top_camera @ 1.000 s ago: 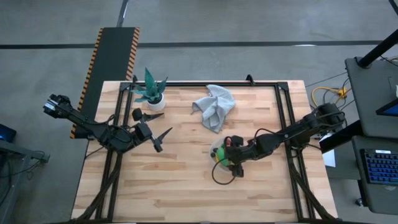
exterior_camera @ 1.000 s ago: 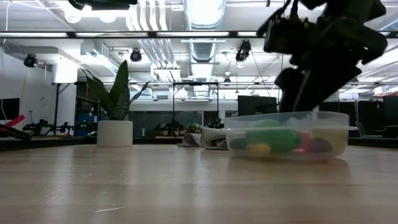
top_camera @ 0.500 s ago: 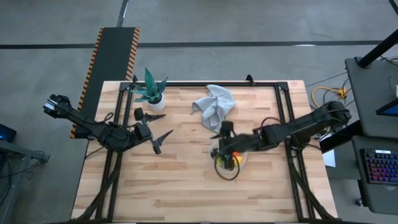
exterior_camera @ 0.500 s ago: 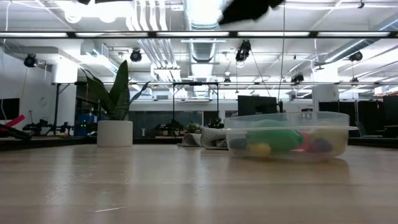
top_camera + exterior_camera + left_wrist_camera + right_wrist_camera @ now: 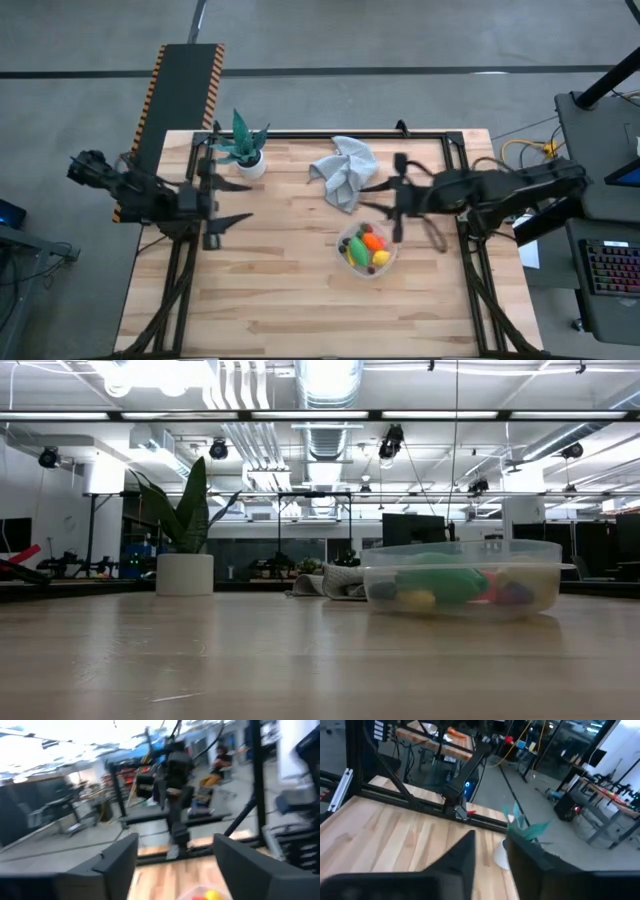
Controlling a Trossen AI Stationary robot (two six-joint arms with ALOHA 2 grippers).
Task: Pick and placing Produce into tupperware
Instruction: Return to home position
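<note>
Produce (image 5: 371,243) in tupperware (image 5: 349,267), left pincer (image 5: 240,200) spread wide, empty, right pincer (image 5: 388,200) mostly closed, empty

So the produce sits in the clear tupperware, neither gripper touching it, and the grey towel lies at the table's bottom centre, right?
Not quite. The high view shows the grey towel at the table's top centre, right of the potted plant. The rest holds: the produce sits in the clear tupperware, and neither the left gripper nor the right gripper touches it.
</note>
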